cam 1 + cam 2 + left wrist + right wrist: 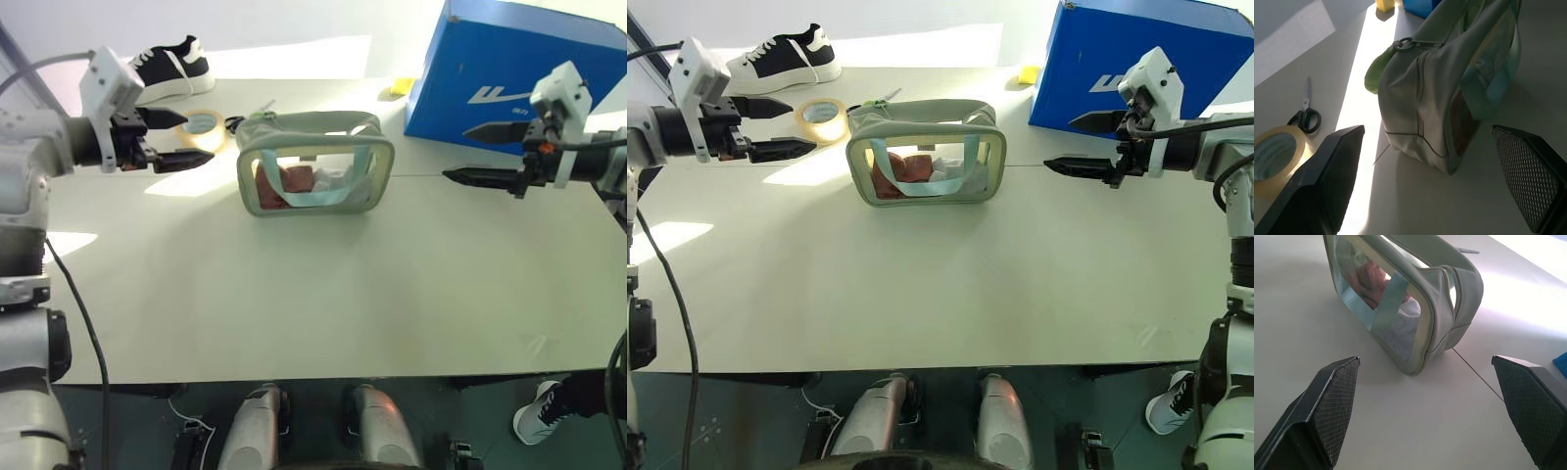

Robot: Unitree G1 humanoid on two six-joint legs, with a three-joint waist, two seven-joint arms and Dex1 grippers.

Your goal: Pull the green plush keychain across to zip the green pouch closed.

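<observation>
Left gripper [181, 139] wide apart, empty, beside tape [203, 125] and scissors [1305, 115]. Keychain [1376, 73] at pouch's left end, hung from zipper ring, on the far side. Pouch [315, 171] upright at table [313, 304] centre, window toward robot. Right gripper [487, 153] equally wide, empty, before blue box [509, 73]. Likely soft, light, yielding: pinch plush near ring; brace pouch's right end with right gripper, else probably slides when pulled.

Green pouch [315, 174] sitting upright in front of me, mid-worktop.
Pale sage, clear window facing me, teal strap over reddish and white stuff inside; the green plush keychain [1376, 73] hangs at its left end.
</observation>
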